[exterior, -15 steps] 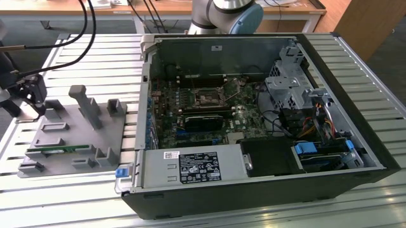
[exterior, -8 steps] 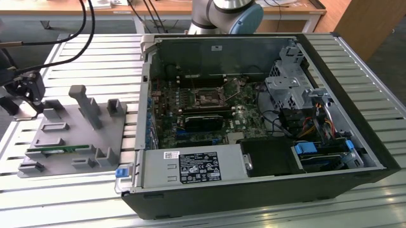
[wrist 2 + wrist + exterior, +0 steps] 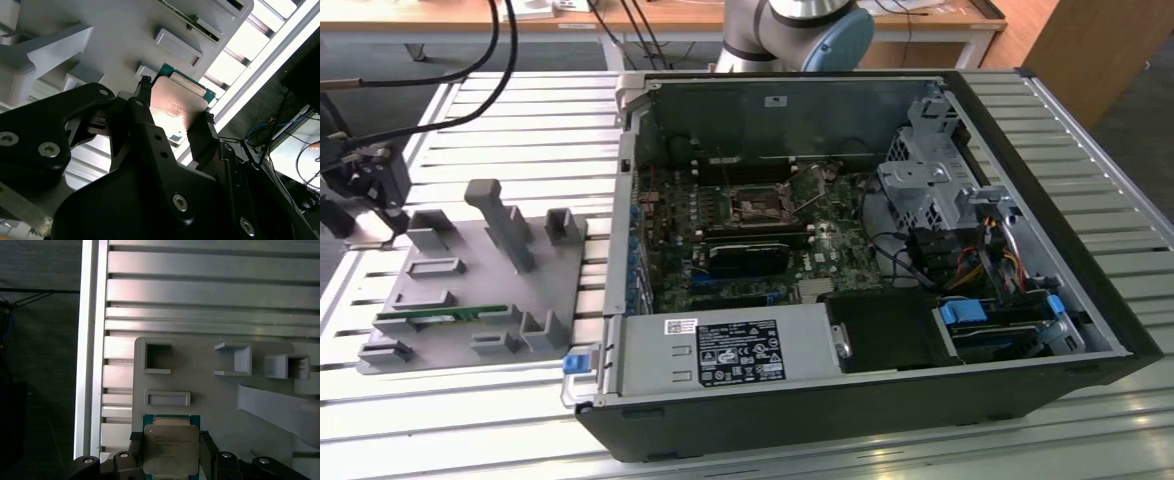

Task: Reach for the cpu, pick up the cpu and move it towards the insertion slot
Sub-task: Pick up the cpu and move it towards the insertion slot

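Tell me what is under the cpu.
The grey holder tray lies beneath the cpu, which the gripper clasps by two sides. The chip covers the spot right below it, but it is lifted clear of the tray, not resting in a recess.

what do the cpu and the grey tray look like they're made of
cpu: a shiny silvery lid that looks like bare metal, since it mirrors light in the second wrist view, on a green rim, likely circuit board. tray: matte, even grey with blocky moulded pockets, probably plastic, though the look leaves that open.
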